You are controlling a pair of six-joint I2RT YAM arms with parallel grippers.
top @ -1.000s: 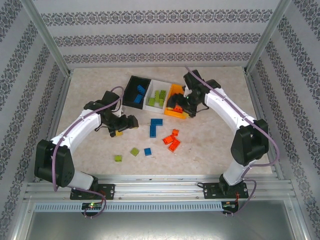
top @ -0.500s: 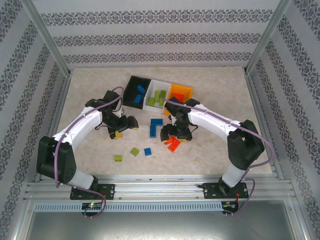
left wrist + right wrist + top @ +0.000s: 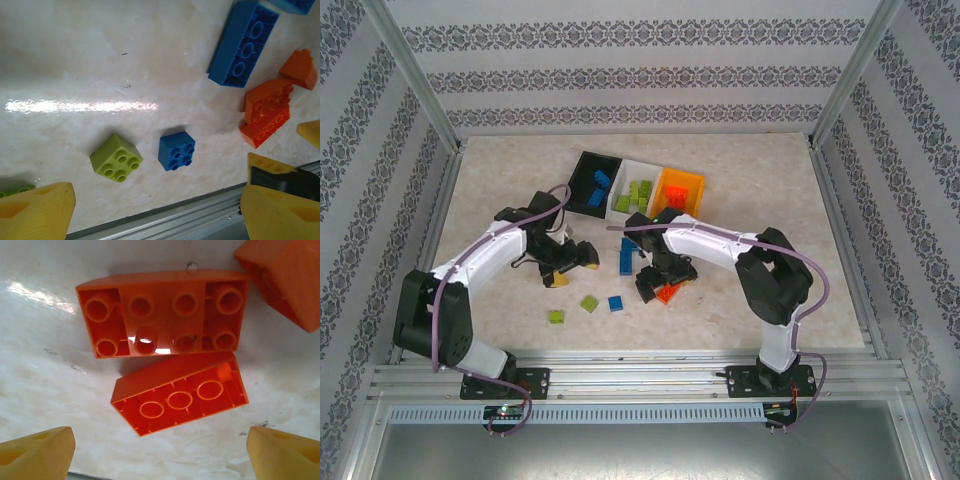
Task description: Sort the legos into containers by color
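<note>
Three joined containers stand at the back: black with blue legos, white with green legos, orange. My right gripper hovers open just above a cluster of orange legos. In the right wrist view two orange bricks lie upside down, a large one and a smaller one, ahead of the open right gripper. My left gripper is open and empty above the table. In the left wrist view the left gripper looks at a green brick and a small blue brick.
A long blue brick lies left of the orange cluster. Another green brick sits near the front left. A metal rail runs along the table's near edge. Patterned walls close in the sides and back.
My right arm has swung from the orange container down to the orange bricks in the middle of the table. The left gripper has shifted slightly nearer.
</note>
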